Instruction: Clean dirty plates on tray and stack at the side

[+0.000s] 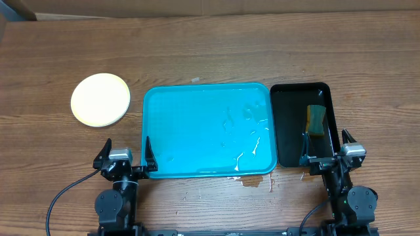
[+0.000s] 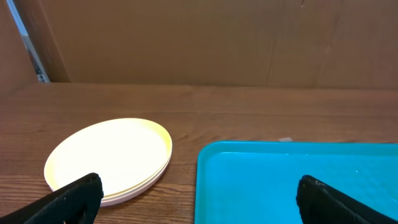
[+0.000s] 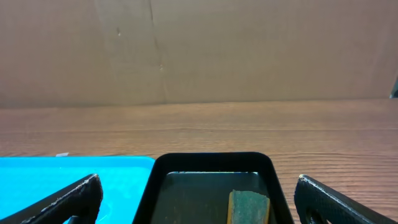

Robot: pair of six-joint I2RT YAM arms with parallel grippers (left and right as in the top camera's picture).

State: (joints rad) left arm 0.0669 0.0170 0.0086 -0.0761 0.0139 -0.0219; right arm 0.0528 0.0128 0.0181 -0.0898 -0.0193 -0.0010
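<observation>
The plates [image 1: 100, 99] lie stacked on the table left of the tray, the pale yellow-green one on top; the stack also shows in the left wrist view [image 2: 109, 158]. The turquoise tray [image 1: 197, 131] sits mid-table, wet, with no plates on it; it also shows in the left wrist view [image 2: 298, 180] and the right wrist view [image 3: 62, 177]. My left gripper [image 1: 126, 158] is open and empty at the tray's near left corner. My right gripper [image 1: 326, 152] is open and empty at the near end of the black tray.
A glossy black tray [image 1: 282, 124] stands right of the turquoise tray and holds a yellow-and-green sponge [image 1: 317, 120], also in the right wrist view [image 3: 250, 207]. A small wet patch [image 1: 252, 182] lies on the wood by the tray's near edge. A cardboard wall stands behind the table.
</observation>
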